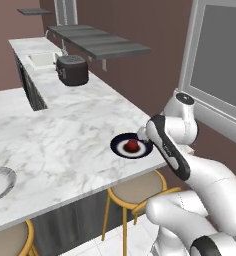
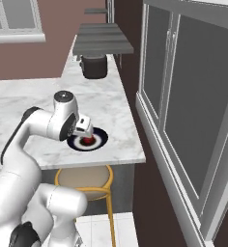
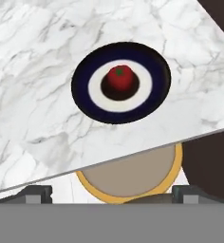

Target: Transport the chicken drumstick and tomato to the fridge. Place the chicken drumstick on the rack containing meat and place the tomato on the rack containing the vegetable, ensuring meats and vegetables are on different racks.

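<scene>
White marble counter (image 1: 65, 145), L-shaped, brown walls behind. Dark toaster (image 1: 72, 70) near the counter's far end by a pale sink (image 1: 42, 60), grey shelf (image 1: 97, 41) above it. Grey-paned window (image 2: 183, 91) along the right wall. Yellow-legged stools (image 1: 135, 190) with tan seats tucked under the counter's near edge. Rim of a grey plate (image 1: 2, 182) at the near left edge of the counter.

Tomato (image 3: 120, 77): small glossy red ball, green stem spot on top, sits at the centre of a round plate (image 3: 85, 97) with dark navy rim, white ring and dark middle. Plate lies close to the counter's near right corner, just inside the edge.

Gripper (image 3: 112, 192) hangs over the counter edge, fingertips (image 3: 35, 192) spread wide apart, nothing between them, well short of the tomato.
</scene>
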Motion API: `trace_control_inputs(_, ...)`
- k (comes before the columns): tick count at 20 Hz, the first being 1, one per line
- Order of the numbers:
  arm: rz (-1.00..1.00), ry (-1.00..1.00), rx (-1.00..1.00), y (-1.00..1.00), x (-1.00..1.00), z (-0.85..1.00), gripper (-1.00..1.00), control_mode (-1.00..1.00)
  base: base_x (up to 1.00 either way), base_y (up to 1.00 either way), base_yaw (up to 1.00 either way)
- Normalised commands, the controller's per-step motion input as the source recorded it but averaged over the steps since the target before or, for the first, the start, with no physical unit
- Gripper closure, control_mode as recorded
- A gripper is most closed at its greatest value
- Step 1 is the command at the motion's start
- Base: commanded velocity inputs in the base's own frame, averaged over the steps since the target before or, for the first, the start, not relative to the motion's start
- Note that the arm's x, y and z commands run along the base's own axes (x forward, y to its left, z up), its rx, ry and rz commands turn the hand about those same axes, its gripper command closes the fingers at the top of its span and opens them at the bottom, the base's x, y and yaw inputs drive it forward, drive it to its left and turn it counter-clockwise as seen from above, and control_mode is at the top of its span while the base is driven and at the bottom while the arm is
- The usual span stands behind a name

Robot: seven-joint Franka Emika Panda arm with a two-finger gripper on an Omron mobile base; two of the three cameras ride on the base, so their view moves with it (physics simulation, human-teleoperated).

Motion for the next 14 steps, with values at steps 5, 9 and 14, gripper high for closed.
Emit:
trace_control_inputs(5,-0.03,0.06,0.0,0.04,0.83,-0.29,-1.0,-1.0,0.0,0.0,0.0)
trace_control_inputs(9,-0.03,0.08,-0.05,0.01,0.65,-0.31,-1.0,-1.0,0.0,0.0,0.0)
trace_control_inputs(14,0.0,0.02,-0.06,0.06,0.28,-0.21,-1.0,-1.0,0.0,0.0,0.0)
